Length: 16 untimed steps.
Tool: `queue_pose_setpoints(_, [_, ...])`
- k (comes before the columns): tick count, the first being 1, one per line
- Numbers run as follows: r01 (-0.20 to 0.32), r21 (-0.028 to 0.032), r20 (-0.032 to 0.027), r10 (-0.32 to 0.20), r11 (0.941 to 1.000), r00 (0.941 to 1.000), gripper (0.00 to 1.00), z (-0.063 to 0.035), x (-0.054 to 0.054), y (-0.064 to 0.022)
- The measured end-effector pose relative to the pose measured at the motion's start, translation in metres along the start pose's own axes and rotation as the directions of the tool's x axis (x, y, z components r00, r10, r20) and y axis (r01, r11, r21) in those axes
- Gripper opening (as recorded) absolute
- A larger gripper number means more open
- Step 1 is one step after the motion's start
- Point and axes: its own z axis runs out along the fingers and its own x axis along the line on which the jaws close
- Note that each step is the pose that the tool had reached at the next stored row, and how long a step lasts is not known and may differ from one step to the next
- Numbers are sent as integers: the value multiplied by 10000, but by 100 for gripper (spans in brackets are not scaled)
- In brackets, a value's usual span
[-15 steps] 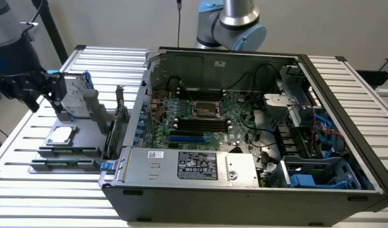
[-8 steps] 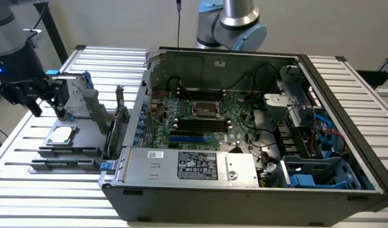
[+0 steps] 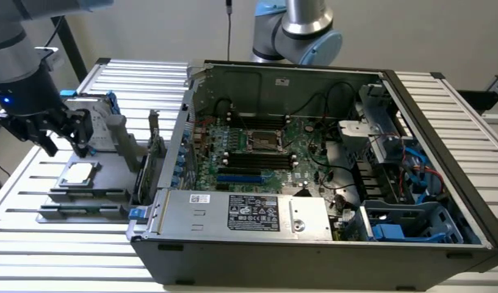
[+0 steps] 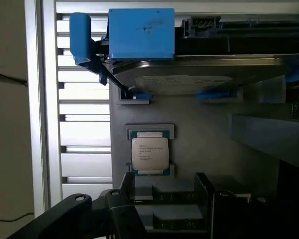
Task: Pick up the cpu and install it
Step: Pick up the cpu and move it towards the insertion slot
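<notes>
Just below the black end effector [image 3: 66, 146], spread apart and empty, lying flat in a grey moulded holder [image 3: 102, 183], likely for straight-down grasping: small square silver-topped cpu [image 3: 78, 174], untouched.

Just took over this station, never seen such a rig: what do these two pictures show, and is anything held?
This is a robot arm with a two-fingered gripper. One picture comes from a camera off the arm, the other from one on its wrist. The gripper hangs open above the cpu, a small silver square lying in a grey tray beside the open computer case. A hard drive with blue brackets stands by it. Nothing is held; the cpu is not yet picked up.
</notes>
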Motion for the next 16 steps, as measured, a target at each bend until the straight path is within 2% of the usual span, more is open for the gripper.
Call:
queue_pose_setpoints(2, [1, 0, 0, -1, 10000, 10000, 62, 36, -6, -2])
queue_pose_setpoints(3, [0, 0, 0, 0, 10000, 10000, 67, 55, -7, -2])
queue_pose_setpoints(12, [1, -1, 1, -1, 10000, 10000, 67, 220, -8, -3])
queue_pose_setpoints(16, [2, 0, 0, -2, 10000, 10000, 67, 291, 26, -2])
